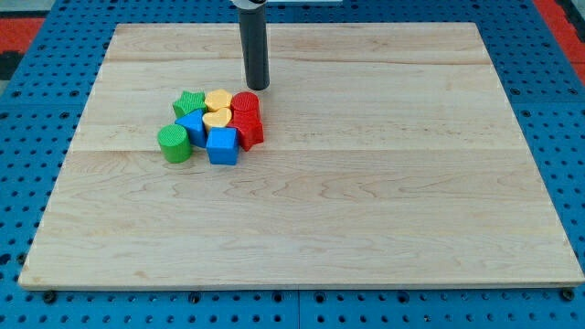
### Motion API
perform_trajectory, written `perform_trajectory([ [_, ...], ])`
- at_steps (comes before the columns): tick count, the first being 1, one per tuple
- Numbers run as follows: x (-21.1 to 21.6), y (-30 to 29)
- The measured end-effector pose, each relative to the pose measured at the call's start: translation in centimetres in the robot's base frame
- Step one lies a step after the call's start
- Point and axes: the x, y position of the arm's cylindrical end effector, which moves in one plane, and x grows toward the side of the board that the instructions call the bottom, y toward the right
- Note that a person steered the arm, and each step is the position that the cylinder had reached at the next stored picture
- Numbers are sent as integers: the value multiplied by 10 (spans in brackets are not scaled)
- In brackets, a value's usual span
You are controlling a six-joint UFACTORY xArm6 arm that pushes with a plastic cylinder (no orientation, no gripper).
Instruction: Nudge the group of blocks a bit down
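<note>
A tight group of blocks sits on the wooden board [366,201], left of centre. It holds a green star [189,101], a yellow block [218,99], a yellow heart [217,117], a red cylinder [245,105], a red block [249,132], a blue block [193,125], a blue cube [222,146] and a green cylinder [174,143]. My tip [259,87] stands just above the group, close to the red cylinder's top right edge. I cannot tell whether it touches it.
The board lies on a blue perforated base [37,137]. A red area [27,27] shows at the view's top left corner.
</note>
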Motion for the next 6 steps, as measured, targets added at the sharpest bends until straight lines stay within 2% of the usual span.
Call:
perform_trajectory([
  [3, 1, -6],
  [6, 16, -55],
])
